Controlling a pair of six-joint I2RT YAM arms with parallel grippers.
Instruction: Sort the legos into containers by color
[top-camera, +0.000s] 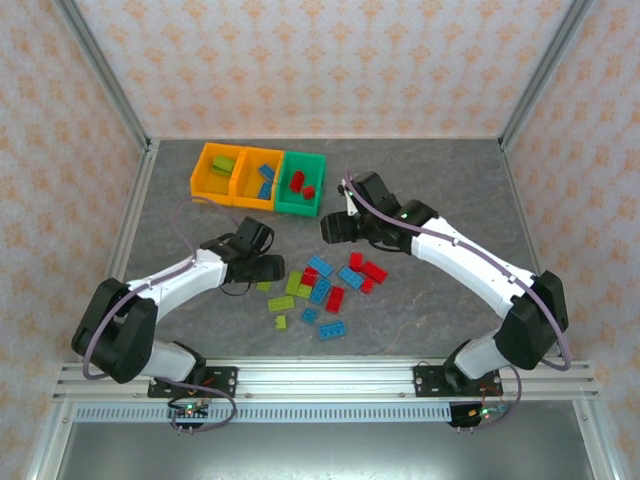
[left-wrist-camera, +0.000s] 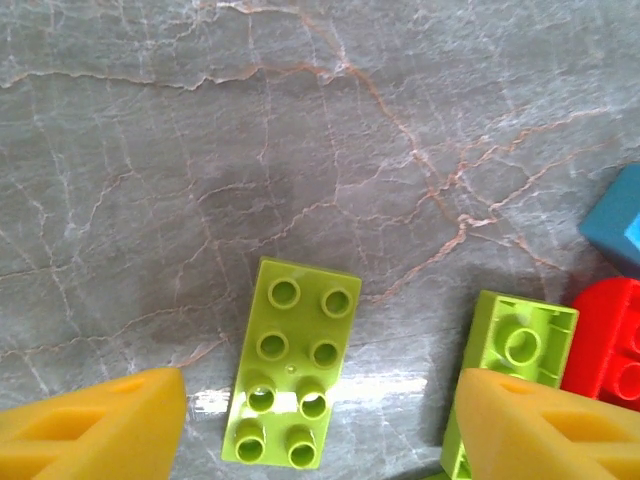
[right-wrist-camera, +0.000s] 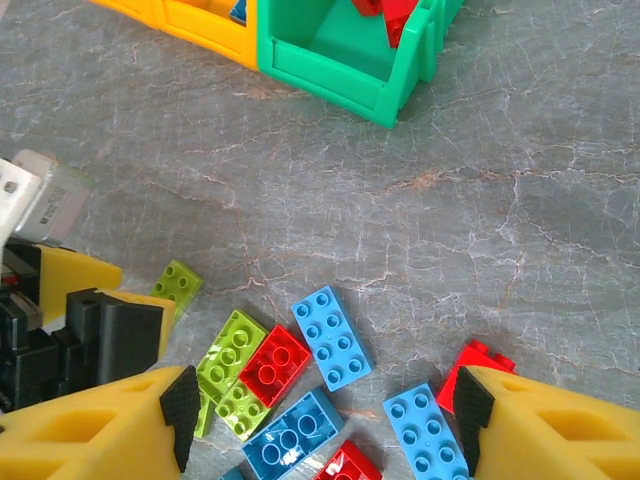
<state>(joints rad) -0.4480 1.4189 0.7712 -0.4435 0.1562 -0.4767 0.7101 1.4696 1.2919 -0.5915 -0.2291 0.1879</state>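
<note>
Left wrist view has the left gripper (left-wrist-camera: 320, 390) spread wide and holding nothing, its yellow fingers straddling a lime brick (left-wrist-camera: 290, 365) that lies flat on the table directly beneath it. The brick sits closer to one finger than the other and is turned slightly off square. On closing, I judge the nearer finger would touch first and could slide or twist the brick instead of pinching it. The other finger is the bigger worry: a second lime brick (left-wrist-camera: 510, 350) lies just under its tip, touching a red brick (left-wrist-camera: 610, 340). A descent could land on that neighbour, or the closing stroke could drag it in and jam two pieces together.

The target is a glossy two-by-four piece, studs up, with a glare stripe across its near end – smooth plastic, likely slippery.

Overhead, the right gripper (top-camera: 335, 228) hangs equally wide open and empty, just short of the green bin (top-camera: 298, 208), which holds red pieces; beside that stand two orange bins (top-camera: 212, 195), one with lime and one with blue – all well ahead of the left gripper
</note>
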